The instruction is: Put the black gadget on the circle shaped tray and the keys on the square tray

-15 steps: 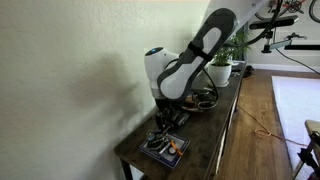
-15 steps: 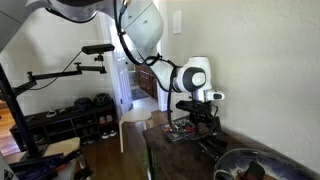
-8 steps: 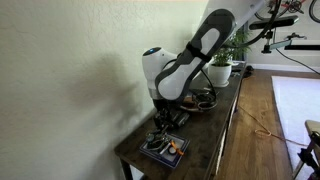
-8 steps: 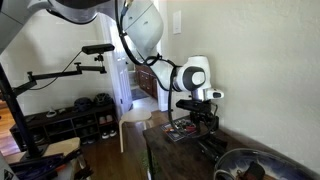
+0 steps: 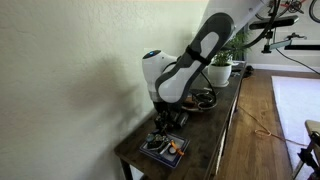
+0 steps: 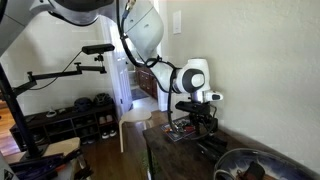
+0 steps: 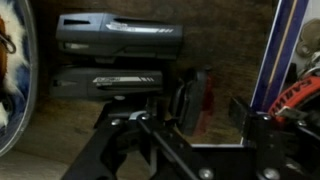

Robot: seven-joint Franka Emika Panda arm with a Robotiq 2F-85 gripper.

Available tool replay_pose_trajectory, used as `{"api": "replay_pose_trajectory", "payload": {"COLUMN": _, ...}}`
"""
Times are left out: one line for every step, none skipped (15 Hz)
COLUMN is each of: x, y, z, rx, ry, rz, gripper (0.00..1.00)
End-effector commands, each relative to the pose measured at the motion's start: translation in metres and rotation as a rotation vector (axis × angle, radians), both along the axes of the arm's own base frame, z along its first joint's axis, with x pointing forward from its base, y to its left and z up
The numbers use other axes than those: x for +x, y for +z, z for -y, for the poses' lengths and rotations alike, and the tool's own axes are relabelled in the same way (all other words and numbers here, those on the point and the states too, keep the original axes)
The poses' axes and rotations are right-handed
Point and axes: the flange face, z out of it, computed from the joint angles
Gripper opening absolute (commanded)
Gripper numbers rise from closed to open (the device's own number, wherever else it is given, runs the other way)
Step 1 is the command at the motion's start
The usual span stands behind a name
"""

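My pincer (image 7: 195, 122) hangs low over the desk (image 5: 203, 126), its two sides spread wide with nothing that I can see pinched between them; in the wrist view the black gadget (image 7: 120, 38) lies ahead of me on the wood as a long boxy block, apart from my tips, with a second black block just beside it, and I cannot tell whether they are one device or two; that is my first worry, since closing on the wrong block or straddling both would give a crooked hold that slips on lifting. The blocks look smooth and hard, so a pinch near one end could let the gadget swing or drop. In an exterior view the square tray (image 5: 150, 152) sits just beneath me at the desk's near end with an orange item on it; the keys are too small for me to make out, and coming down blind might knock them or the tray off the edge. The circle shaped tray (image 6: 232, 156) lies well apart along the narrow desk; I judge the carry there risks brushing the wall or the white plant pot (image 5: 221, 72) if I swing wide.
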Motion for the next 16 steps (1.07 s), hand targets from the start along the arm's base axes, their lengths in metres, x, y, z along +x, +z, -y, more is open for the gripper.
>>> {"api": "replay_pose_trajectory", "payload": {"x": -0.005, "y": -0.009, "z": 0.001, "rx": -0.005, "ry": 0.005, "rz": -0.006, "gripper": 0.99}}
{"api": "replay_pose_trajectory", "payload": {"x": -0.005, "y": -0.009, "z": 0.001, "rx": -0.004, "ry": 0.006, "rz": -0.006, "gripper": 0.61}}
{"api": "replay_pose_trajectory", "payload": {"x": -0.005, "y": -0.009, "z": 0.001, "rx": -0.005, "ry": 0.010, "rz": -0.006, "gripper": 0.67}}
{"api": "replay_pose_trajectory", "payload": {"x": -0.005, "y": -0.007, "z": 0.001, "rx": -0.001, "ry": 0.010, "rz": -0.002, "gripper": 0.66}}
{"api": "replay_pose_trajectory", "payload": {"x": -0.004, "y": -0.006, "z": 0.001, "rx": -0.001, "ry": 0.008, "rz": 0.001, "gripper": 0.60}}
{"api": "replay_pose_trajectory", "payload": {"x": -0.004, "y": -0.004, "z": 0.002, "rx": 0.000, "ry": 0.003, "rz": 0.004, "gripper": 0.53}}
{"api": "replay_pose_trajectory", "payload": {"x": -0.004, "y": -0.003, "z": 0.002, "rx": 0.002, "ry": 0.004, "rz": 0.005, "gripper": 0.45}}
{"api": "replay_pose_trajectory", "payload": {"x": -0.005, "y": -0.003, "z": 0.003, "rx": 0.003, "ry": 0.002, "rz": 0.004, "gripper": 0.39}}
{"api": "replay_pose_trajectory", "payload": {"x": -0.005, "y": -0.003, "z": 0.004, "rx": 0.004, "ry": -0.001, "rz": 0.004, "gripper": 0.32}}
{"api": "replay_pose_trajectory", "payload": {"x": -0.006, "y": -0.003, "z": 0.005, "rx": 0.004, "ry": -0.003, "rz": 0.004, "gripper": 0.27}}
{"api": "replay_pose_trajectory", "payload": {"x": -0.006, "y": -0.003, "z": 0.006, "rx": 0.005, "ry": -0.004, "rz": 0.004, "gripper": 0.19}}
{"api": "replay_pose_trajectory", "payload": {"x": -0.006, "y": -0.002, "z": 0.007, "rx": 0.004, "ry": -0.004, "rz": 0.006, "gripper": 0.15}}
{"api": "replay_pose_trajectory", "payload": {"x": -0.006, "y": 0.000, "z": 0.007, "rx": 0.004, "ry": -0.006, "rz": 0.008, "gripper": 0.15}}
{"api": "replay_pose_trajectory", "payload": {"x": -0.006, "y": 0.001, "z": 0.008, "rx": 0.003, "ry": -0.005, "rz": 0.010, "gripper": 0.15}}
{"api": "replay_pose_trajectory", "payload": {"x": -0.006, "y": 0.002, "z": 0.008, "rx": 0.004, "ry": -0.004, "rz": 0.011, "gripper": 0.15}}
{"api": "replay_pose_trajectory", "payload": {"x": -0.007, "y": 0.006, "z": 0.008, "rx": 0.003, "ry": -0.003, "rz": 0.017, "gripper": 0.15}}
